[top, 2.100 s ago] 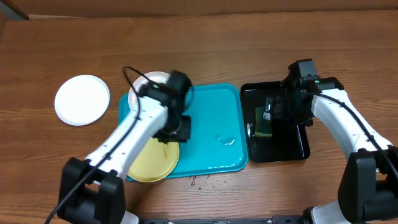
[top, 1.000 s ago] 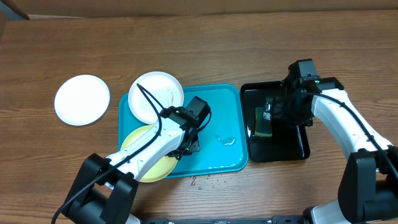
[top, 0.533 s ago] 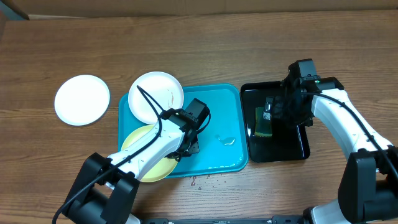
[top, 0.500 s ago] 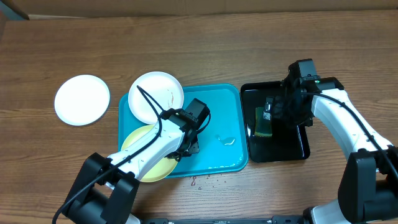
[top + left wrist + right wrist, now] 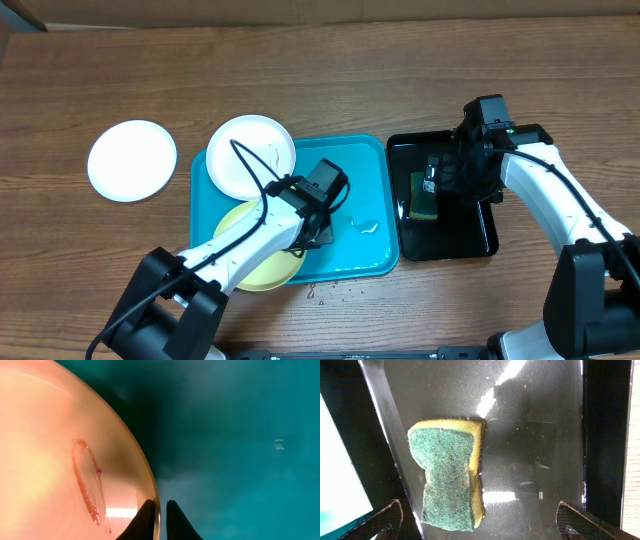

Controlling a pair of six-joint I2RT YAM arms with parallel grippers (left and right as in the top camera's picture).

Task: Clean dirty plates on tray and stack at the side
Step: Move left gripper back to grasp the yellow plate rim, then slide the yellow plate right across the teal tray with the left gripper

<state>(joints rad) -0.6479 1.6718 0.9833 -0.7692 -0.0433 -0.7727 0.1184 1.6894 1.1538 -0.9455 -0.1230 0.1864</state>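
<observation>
The pale yellow plate (image 5: 252,250) lies at the front left of the turquoise tray (image 5: 360,170), overhanging its front rim. My left gripper (image 5: 318,233) is shut on its right rim; the left wrist view shows both fingertips (image 5: 159,515) pinching the edge of the yellow plate (image 5: 55,445), which has a reddish smear, over the tray floor (image 5: 240,435). A white plate with a red smear (image 5: 250,155) rests on the tray's back left corner. Another white plate (image 5: 132,160) lies on the table to the left. My right gripper (image 5: 447,178) is open above a sponge.
A glossy black tray (image 5: 470,235) stands right of the turquoise one and holds a green-and-yellow sponge (image 5: 424,197), also seen in the right wrist view (image 5: 447,477) between the open fingers (image 5: 487,520). Water drops (image 5: 365,226) lie on the turquoise tray. Drops of liquid lie on the table in front.
My left arm came from the back white plate to the yellow plate's right rim, then shifted slightly right, and the yellow plate moved right with it. The right arm has not moved.
</observation>
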